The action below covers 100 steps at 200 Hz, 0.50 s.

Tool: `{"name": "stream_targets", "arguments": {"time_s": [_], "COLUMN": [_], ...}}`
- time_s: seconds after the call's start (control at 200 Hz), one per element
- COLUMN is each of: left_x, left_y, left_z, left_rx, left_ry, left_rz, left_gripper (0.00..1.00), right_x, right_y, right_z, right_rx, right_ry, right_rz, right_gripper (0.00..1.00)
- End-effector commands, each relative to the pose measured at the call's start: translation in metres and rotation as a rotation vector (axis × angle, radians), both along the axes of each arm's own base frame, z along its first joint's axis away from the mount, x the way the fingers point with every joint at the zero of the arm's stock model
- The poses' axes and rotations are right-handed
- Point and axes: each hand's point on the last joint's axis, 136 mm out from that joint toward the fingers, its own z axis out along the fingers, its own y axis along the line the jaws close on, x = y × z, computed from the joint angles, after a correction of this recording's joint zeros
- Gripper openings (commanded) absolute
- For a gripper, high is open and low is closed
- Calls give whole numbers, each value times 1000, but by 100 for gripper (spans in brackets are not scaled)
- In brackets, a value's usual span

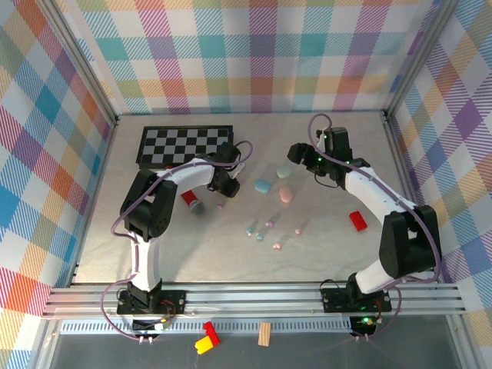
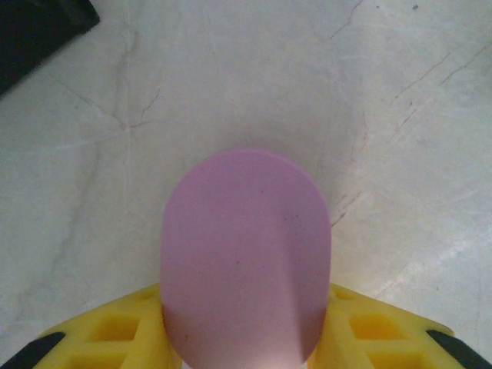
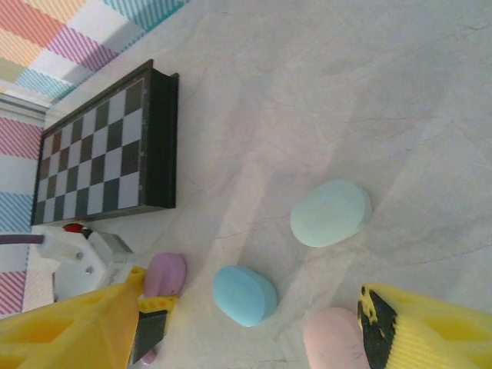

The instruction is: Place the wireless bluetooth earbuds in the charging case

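A purple oval charging case (image 2: 246, 261) sits between the yellow fingers (image 2: 115, 334) of my left gripper (image 2: 246, 342), which is shut on its sides just above the table. That same purple case (image 3: 165, 274) shows in the right wrist view, to the left of a blue case (image 3: 244, 295), a mint case (image 3: 330, 213) and a pink case (image 3: 334, 342). My right gripper (image 3: 246, 338) hangs open over the blue and pink cases with nothing in it. Several tiny pastel earbuds (image 1: 261, 233) lie scattered nearer the arms. My left gripper (image 1: 229, 181) is left of the blue case (image 1: 263, 185).
A black chessboard (image 1: 184, 144) lies at the back left. A red toy microphone with a grey head (image 1: 190, 201) lies beside the left arm. A red brick (image 1: 358, 221) sits by the right arm. Plaid walls enclose the table.
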Motion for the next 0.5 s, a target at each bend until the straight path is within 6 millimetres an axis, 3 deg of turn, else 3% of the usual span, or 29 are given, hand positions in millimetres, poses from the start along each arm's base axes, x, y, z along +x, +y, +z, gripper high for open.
{"name": "stream_targets", "arguments": {"time_s": [0.0,0.17,0.33,0.495], "left_x": [-5,-17,-45,-68], "left_y": [-2,-11,-47,-65], "left_z": [28,54,88,110], "left_rx": [-62,-173,-432,-525], "left_ry": [-48,-117,-219,-275], "left_rz": [-15,-61,-284,-453], "left_gripper": [35,35,36,38], "right_x": [-24,-55,-79,-96], "right_y": [8,27,44,60], "right_z": [7,16,18,22], "right_rx": [60,190,279,341], "right_ry": [21,70,119,156], "right_rz": [66,173,302,410], "right_gripper": [75,75,75,74]}}
